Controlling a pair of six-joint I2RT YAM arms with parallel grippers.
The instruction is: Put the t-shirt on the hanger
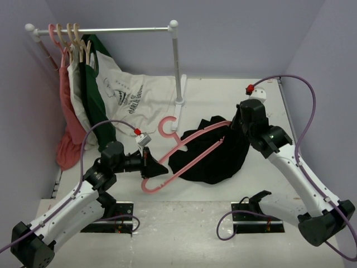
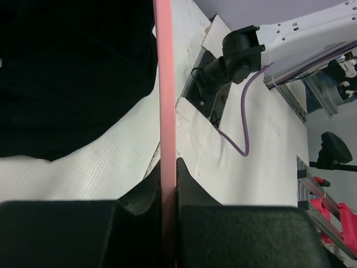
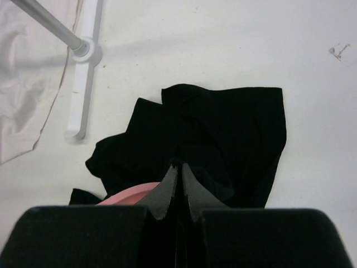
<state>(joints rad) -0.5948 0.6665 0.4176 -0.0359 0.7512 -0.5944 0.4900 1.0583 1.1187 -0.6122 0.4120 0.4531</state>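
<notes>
The black t-shirt (image 1: 215,153) lies bunched on the table's middle, and one end of the pink hanger (image 1: 189,146) is pushed into it. My left gripper (image 1: 158,167) is shut on the hanger's upper arm near its left bend. In the left wrist view the pink hanger (image 2: 164,84) runs straight up from between the pinched fingertips of the left gripper (image 2: 169,166), with the t-shirt (image 2: 72,72) at the upper left. My right gripper (image 1: 234,126) is shut on a fold of the t-shirt (image 3: 223,128) at its far edge. In the right wrist view the right gripper (image 3: 179,166) meets the cloth, and a bit of hanger (image 3: 131,195) shows beside its fingers.
A white clothes rack (image 1: 106,29) stands at the back, its post and foot (image 1: 179,100) just behind the hanger's hook. Pink, white and dark green garments (image 1: 89,84) hang at its left end. A white shirt with dark lettering (image 1: 131,95) is spread on the table behind.
</notes>
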